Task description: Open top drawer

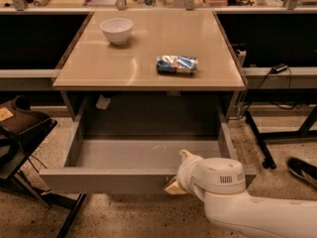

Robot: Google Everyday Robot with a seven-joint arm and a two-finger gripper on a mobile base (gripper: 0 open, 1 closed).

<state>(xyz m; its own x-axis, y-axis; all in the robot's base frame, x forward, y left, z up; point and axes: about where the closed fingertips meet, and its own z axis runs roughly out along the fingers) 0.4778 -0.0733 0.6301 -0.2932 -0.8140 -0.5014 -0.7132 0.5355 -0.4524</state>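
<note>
- Top drawer [99,180]: wide grey tray under the counter [148,48], standing open and drawn well out toward the camera. Inside is bare grey floor, nothing stored that I can see.
- Gripper [178,171]: at the drawer's front face, right of centre. The white wrist and arm [247,207] come in from the bottom right corner of the view.
- Claw state: can't tell whether it's clenched or released, as the wrist housing hides the contact.
- Why it sits there, my read: the front has a small handle, which gives purchase for a pull — hence the claw is at the front face, below the rim.
- Counter top: white bowl [117,29] near the back left corner. Blue drink can [177,64] right of centre, closer to the front edge than the bowl. Both are well clear of the drawer, so they don't interfere.
- Task looks about done to me — the cavity behind the tray is exposed, approx. full travel.
- Open room: bare floor in front of the drawer face. A dark stool [20,128] is near the drawer's left front corner.
- Right side: black frame leg [257,138] sits just beyond the drawer's right wall, near the arm — the tightest spot if I back the arm away.
- Risk: a sideways exit could catch the lip, so I'd lift clear first.
</note>
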